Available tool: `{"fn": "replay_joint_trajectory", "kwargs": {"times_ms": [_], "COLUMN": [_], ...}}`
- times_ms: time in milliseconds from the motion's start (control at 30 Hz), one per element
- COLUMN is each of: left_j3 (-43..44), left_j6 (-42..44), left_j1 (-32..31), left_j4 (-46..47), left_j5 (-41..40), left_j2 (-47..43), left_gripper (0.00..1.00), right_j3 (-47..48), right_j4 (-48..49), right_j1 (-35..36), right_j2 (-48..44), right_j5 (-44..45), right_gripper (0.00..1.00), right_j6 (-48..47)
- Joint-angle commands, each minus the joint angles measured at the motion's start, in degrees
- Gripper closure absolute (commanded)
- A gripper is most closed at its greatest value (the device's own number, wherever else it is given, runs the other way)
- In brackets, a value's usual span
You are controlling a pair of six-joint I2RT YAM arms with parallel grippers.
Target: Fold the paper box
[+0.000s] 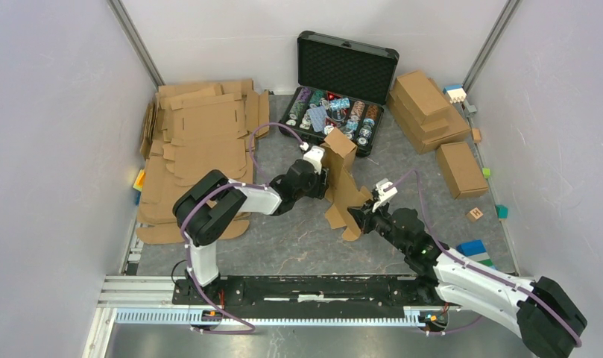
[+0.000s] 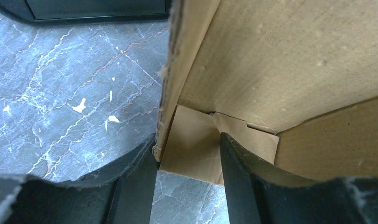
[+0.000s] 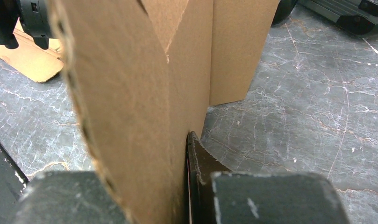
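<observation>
Top external: the paper box (image 1: 341,175) stands on edge, partly folded, on the table (image 1: 283,242), just in front of the open black case (image 1: 343,71). The left gripper (image 1: 324,170) is at its left wall, fingers spread and straddling the wall's edge. The right gripper (image 1: 363,218) is at the near lower flap, pressed together and pinching the cardboard.

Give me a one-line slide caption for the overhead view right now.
Half-folded paper box stands upright on the table, right gripper pinching its near edge, left gripper straddling one wall.
</observation>
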Motion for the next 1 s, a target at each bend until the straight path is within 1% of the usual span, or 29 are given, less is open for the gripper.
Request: {"fn": "replay_joint_trajectory", "kwargs": {"times_ms": [0,33,100,200,400,700,800,900,967], "left_j3": [1.5,1.6,2.0,2.0,2.3,2.3,2.5,2.5,2.5], "left_j6": [-1.8,-1.6,-1.4,-1.3,0.4,3.9,3.8,3.7,3.6], "left_j1": [-1.2,-1.3,-1.6,-1.9,-2.6,-3.9,-3.9,-3.8,-3.8], "left_j4": [-3.5,-4.1,-5.5,-6.0,-6.9,-7.5,-7.7,-7.7,-7.7], "left_j5": [-2.7,-3.6,-5.3,-6.5,-7.8,-9.7,-9.7,-9.5,-9.1], "left_j2": [1.8,1.8,2.0,2.3,3.1,4.1,4.3,4.3,4.5], "left_gripper": [0.44,0.44,0.44,0.46,0.47,0.46,0.46,0.46,0.46], "right_j3": [2.0,2.1,2.3,2.4,3.1,6.1,7.5,9.1,10.0], "right_j4": [-3.8,-4.6,-6.2,-8.3,-12.0,-16.7,-18.2,-19.8,-21.0], "right_j1": [0.9,0.9,0.9,0.9,1.0,0.9,0.9,0.9,1.0], "right_j2": [-0.2,-0.6,-1.9,-4.2,-7.5,-11.6,-13.2,-14.9,-16.3], "right_j5": [2.1,2.7,4.1,6.2,8.2,9.6,9.2,9.0,9.7], "right_gripper": [0.89,0.88,0.81,0.7,0.57,0.25,0.19,0.15,0.15], "right_j6": [0.4,0.2,-0.1,-0.5,-1.3,-2.6,-3.3,-3.9,-4.1]}}
